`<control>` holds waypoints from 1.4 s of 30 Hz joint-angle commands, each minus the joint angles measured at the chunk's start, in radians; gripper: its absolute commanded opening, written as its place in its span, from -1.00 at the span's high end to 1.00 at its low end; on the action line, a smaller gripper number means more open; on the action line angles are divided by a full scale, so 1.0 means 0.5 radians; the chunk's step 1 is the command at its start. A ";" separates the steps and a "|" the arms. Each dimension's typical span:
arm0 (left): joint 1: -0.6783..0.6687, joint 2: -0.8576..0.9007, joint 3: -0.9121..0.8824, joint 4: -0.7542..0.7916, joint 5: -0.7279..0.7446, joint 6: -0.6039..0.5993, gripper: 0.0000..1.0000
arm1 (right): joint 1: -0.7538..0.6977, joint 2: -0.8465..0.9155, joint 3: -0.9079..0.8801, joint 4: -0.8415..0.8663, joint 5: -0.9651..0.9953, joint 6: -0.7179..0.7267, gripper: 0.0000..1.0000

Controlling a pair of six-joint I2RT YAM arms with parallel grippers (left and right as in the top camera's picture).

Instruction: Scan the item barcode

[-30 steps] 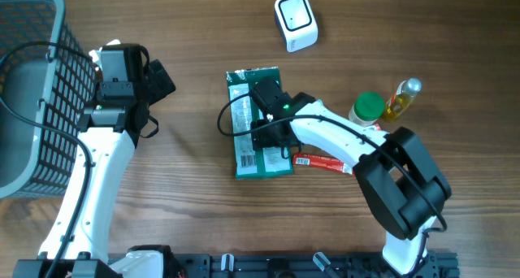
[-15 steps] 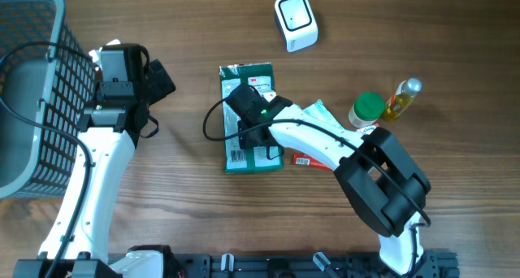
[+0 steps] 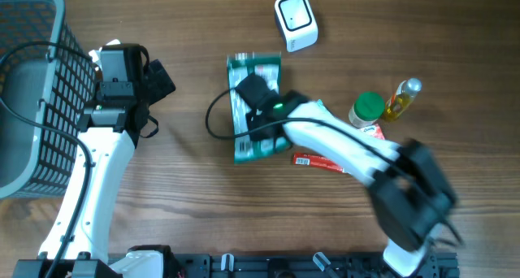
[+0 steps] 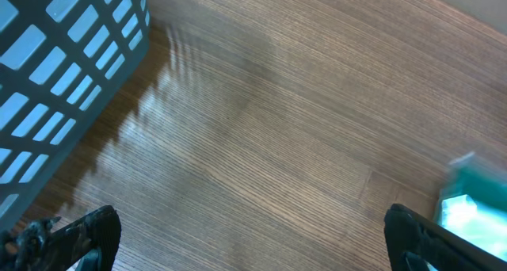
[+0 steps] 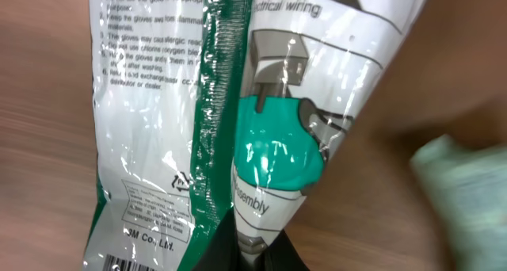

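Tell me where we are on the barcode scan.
Done: the right gripper is shut on the green glove package, pinching its film edge. In hand: the package hangs over mid-table, just below the white scanner, not yet presented to it. Left: show the package's code side to the scanner. The left gripper hangs open beside the basket, idle.

Green-and-white plastic packet [image 5: 170,120], lower edge pinched between tips of the tool [image 5: 257,249]

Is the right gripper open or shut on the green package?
Shut on it. In the right wrist view the right gripper has its dark fingertips together, with the green package film pinched between them.
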 commanded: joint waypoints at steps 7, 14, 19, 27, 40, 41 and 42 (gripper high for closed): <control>0.008 -0.001 0.008 0.007 -0.025 0.002 -1.00 | 0.008 -0.483 0.024 0.101 -0.227 -0.931 0.91; 0.008 -0.001 0.008 0.007 -0.026 0.002 -1.00 | 0.008 -0.391 -0.098 0.086 -0.378 -0.900 0.91; 0.008 -0.001 0.008 0.007 -0.026 0.002 -1.00 | 0.008 -0.298 -0.105 0.161 -0.378 -0.711 0.91; 0.008 -0.001 0.008 0.008 -0.025 0.002 -1.00 | 0.008 -0.298 -0.105 0.165 -0.378 -0.699 0.91; 0.008 -0.001 0.008 0.007 -0.025 0.002 -1.00 | 0.008 -0.298 -0.105 0.167 -0.417 -0.574 0.91; 0.008 -0.001 0.008 0.008 -0.026 0.002 -1.00 | 0.005 -0.298 -0.105 0.167 -0.426 -0.553 0.91; 0.008 -0.001 0.008 0.008 -0.025 0.002 -1.00 | 0.002 -0.298 -0.105 0.167 -0.460 -0.553 0.91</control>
